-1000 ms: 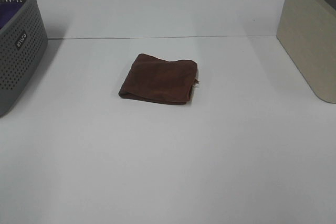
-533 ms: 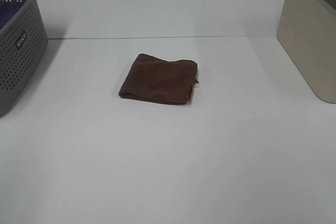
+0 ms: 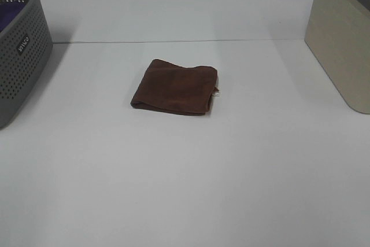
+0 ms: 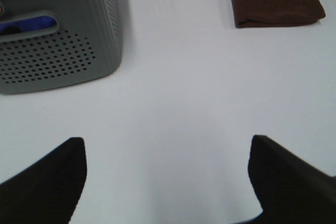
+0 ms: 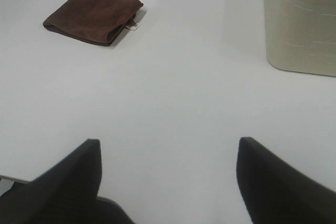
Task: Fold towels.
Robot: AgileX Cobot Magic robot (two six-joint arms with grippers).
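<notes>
On the white worktop (image 3: 243, 166) in front of you, the folded dark brown towel (image 3: 176, 87) lies near the middle, its white tag (image 3: 217, 91) at one edge. A grey perforated basket (image 3: 20, 50) stands far left, a beige bin (image 3: 341, 44) far right. Your left end effector (image 4: 165, 174) and right end effector (image 5: 168, 171) both hover wide apart, holding nothing.

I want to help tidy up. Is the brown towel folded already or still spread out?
Folded. The brown towel lies as a small, thick rectangle with layered edges.
</notes>
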